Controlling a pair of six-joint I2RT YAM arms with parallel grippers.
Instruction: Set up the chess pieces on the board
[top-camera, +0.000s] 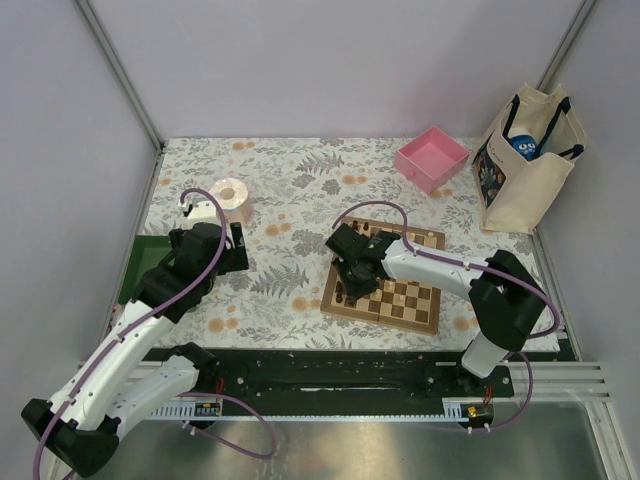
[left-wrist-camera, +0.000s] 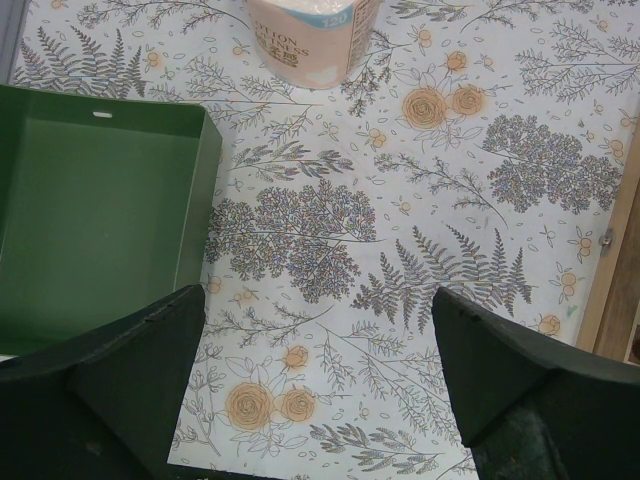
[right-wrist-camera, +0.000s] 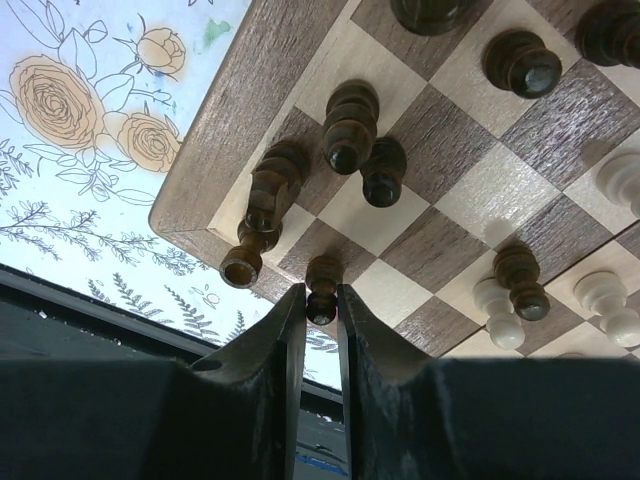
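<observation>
The board (top-camera: 420, 310) lies right of centre, its squares and pieces filling most of the right wrist view. My right gripper (right-wrist-camera: 321, 300) hangs over the board's near-left corner (top-camera: 352, 272), with both fingertips pressed against the head of a dark pawn (right-wrist-camera: 322, 285) that stands on a dark square. Beside it a dark piece (right-wrist-camera: 262, 215) stands upright. Other dark chess pieces (right-wrist-camera: 350, 125) and pale pawns (right-wrist-camera: 497, 312) stand nearby. My left gripper (left-wrist-camera: 320, 340) is open above bare flowered cloth, far left of the board (top-camera: 240, 250).
A green tray (left-wrist-camera: 90, 200) sits at the table's left edge, just left of my left gripper. A toilet roll (top-camera: 232, 200) stands behind that gripper. A pink tray (top-camera: 432, 158) is at the back, and a tote bag (top-camera: 525, 160) leans at the far right.
</observation>
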